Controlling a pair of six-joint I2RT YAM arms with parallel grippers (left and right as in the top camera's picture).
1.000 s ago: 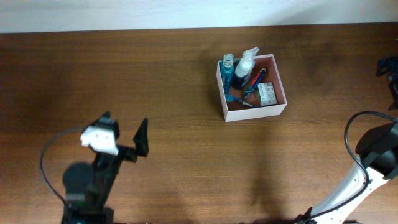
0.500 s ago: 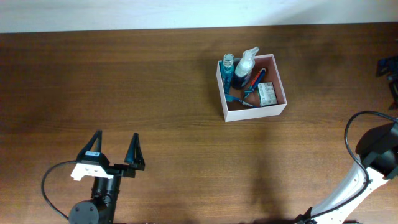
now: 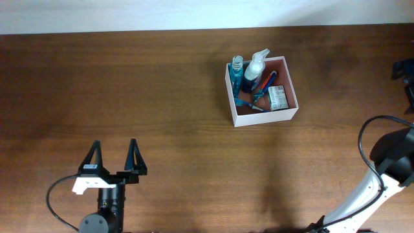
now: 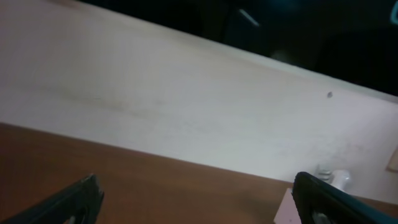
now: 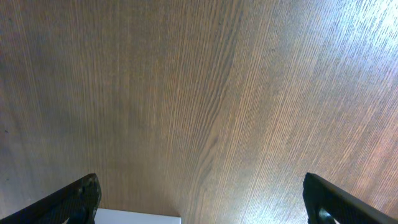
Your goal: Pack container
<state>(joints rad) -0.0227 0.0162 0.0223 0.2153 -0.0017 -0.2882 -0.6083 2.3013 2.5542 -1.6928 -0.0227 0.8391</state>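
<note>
The container (image 3: pixel 266 117) is a square, shallow box with white walls and a reddish-brown inside, at the far right-centre of the table. It holds a blue bottle (image 3: pixel 237 74), a white spray bottle (image 3: pixel 255 67), some thin red and blue items and a green-and-white packet (image 3: pixel 279 97). My left gripper (image 3: pixel 114 147) is open and empty near the front left edge, far from the container, fingers pointing to the far side. In the left wrist view (image 4: pixel 202 208) a corner of the container (image 4: pixel 283 210) shows low right. My right gripper (image 5: pixel 208 202) is open and empty over bare wood.
The brown wooden table (image 3: pixel 162 84) spreads between the arms and the container. A white wall (image 4: pixel 186 106) runs behind its far edge. The right arm (image 3: pixel 393 162) stands at the front right with a black cable. A white edge (image 5: pixel 137 218) shows at the bottom of the right wrist view.
My left arm has drawn back toward the front edge and its open gripper has turned to point straight at the far side. The container and right arm have not moved.
</note>
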